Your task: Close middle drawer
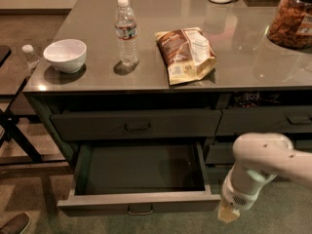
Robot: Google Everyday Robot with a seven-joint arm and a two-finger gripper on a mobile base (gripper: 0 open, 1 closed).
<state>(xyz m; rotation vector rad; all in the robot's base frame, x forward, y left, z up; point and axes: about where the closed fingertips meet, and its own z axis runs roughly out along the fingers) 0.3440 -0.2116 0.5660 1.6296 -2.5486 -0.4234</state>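
The middle drawer [139, 204] is pulled far out from the dark grey-green cabinet. Its low flat front panel carries a small metal loop handle [140, 210], and its deep box shows a bare dark floor. My white arm [261, 165] comes in from the right. My gripper [228, 212] hangs at its lower end, just right of the drawer's front right corner and at about the height of the front panel. It is apart from the handle.
The top drawer [136, 126] above is shut. On the counter stand a white bowl [65, 55], a water bottle [126, 32], a snack bag [186, 54] and a jar [294, 18]. A folding stand [14, 130] and a shoe [14, 224] are at the left.
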